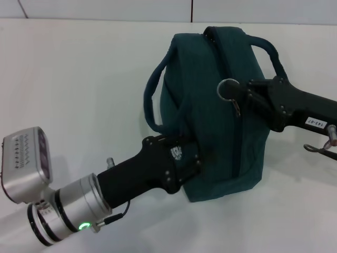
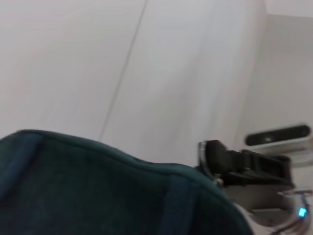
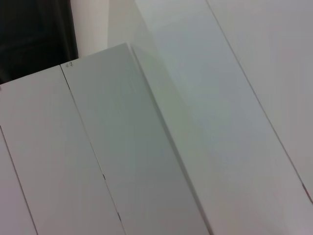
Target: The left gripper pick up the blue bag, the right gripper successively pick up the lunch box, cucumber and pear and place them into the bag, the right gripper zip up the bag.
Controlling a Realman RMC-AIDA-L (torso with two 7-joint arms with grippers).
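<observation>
1. Closest to the head camera, at about seven o'clock in its view, the left arm's silver wrist shows a green light, and the black body of the left gripper runs up toward two o'clock to the bag's near side. Its tips press against the fabric at the bag's lower left; whether they are clamped on cloth or merely resting there I cannot tell, since the fingers are hidden against the dark material.
2. Biggest of the objects, the blue bag sits on the white table at the centre, slightly toward one o'clock. It looks full and rounded, its zipper line running along the top, one looped handle arching at nine o'clock and the other at one o'clock.
3. From three o'clock the right gripper reaches in, a white label on its body, its fingers closed on the metal ring pull near the bag's top.
4. In the left wrist view the bag's teal top fills the lower part, with the right gripper beyond it.
</observation>
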